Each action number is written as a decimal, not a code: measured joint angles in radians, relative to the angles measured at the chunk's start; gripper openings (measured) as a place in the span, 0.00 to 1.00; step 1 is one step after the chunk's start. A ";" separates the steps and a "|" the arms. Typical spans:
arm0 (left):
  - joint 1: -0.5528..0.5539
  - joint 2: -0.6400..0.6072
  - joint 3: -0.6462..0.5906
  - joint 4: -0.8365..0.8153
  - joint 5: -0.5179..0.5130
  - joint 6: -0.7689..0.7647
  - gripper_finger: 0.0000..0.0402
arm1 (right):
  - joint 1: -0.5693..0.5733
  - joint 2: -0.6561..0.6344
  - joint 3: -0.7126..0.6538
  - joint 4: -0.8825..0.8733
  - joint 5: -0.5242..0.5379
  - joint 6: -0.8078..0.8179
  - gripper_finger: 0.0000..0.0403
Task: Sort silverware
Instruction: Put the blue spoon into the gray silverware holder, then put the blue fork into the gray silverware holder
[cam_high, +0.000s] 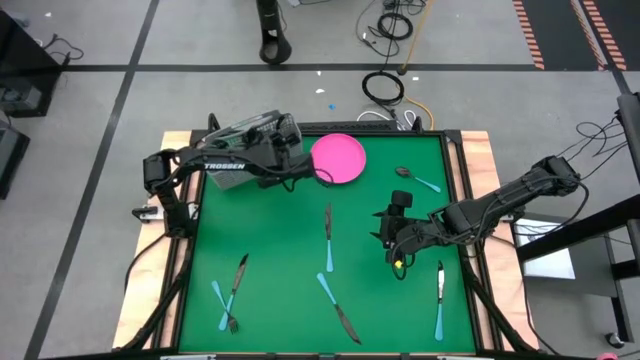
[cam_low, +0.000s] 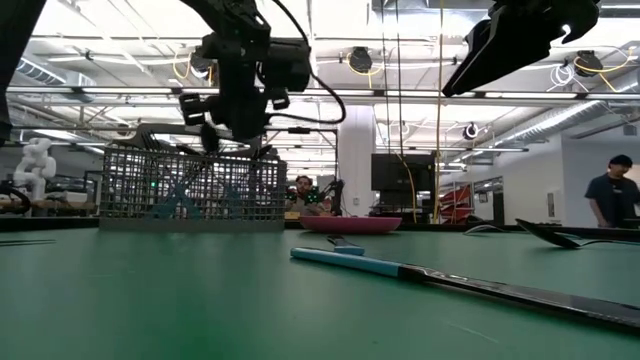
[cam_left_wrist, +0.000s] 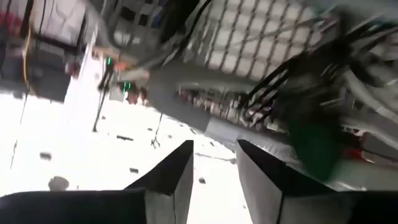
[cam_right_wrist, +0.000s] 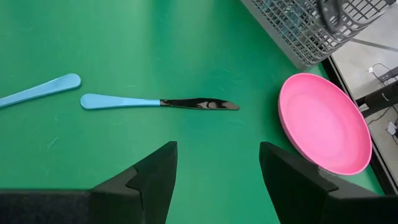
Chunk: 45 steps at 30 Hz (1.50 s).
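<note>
High view, silverware: scattered flat across the green table (cam_high: 280, 290). A blue-handled knife (cam_high: 327, 240) lies near the middle, another knife (cam_high: 338, 307) below it, a dark fork (cam_high: 236, 280) crossing a blue-handled piece (cam_high: 222, 306) at lower left, a blue-handled knife (cam_high: 439, 300) at lower right, and a dark-bowled spoon (cam_high: 416, 179) with a blue handle near the far right edge.

Right claw (cam_high: 392, 238): poised right of centre, just beside the middle knife; in its wrist view the two dark fingers (cam_right_wrist: 152, 180) stand spread wide, nothing between them, above bare green felt.

Left claw (cam_high: 290, 150): over the wire basket (cam_high: 250, 135) at the table's far left corner; its wrist view shows blunt dark fingers (cam_left_wrist: 180, 177) parted by a narrow gap, holding nothing, with grey mesh behind.

Materials: slim polished blades, smooth matte light blue plastic handles.

Plate (cam_right_wrist: 323, 124): round, pink, shallow and glossy, just beside the basket.

Basket in low view: grey grid walls (cam_low: 190, 190), boxy, with blue handles showing inside.
</note>
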 joint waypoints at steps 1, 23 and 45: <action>0.000 0.000 0.011 0.001 -0.014 -0.011 0.31 | 0.000 0.000 0.000 0.000 0.000 0.000 0.54; -0.167 -0.187 0.159 0.004 0.427 -0.798 0.31 | 0.001 0.000 0.000 0.000 0.000 0.016 0.54; -0.426 -0.045 -0.069 0.906 1.029 -1.212 0.31 | 0.135 0.000 0.000 -0.252 -0.005 0.461 0.54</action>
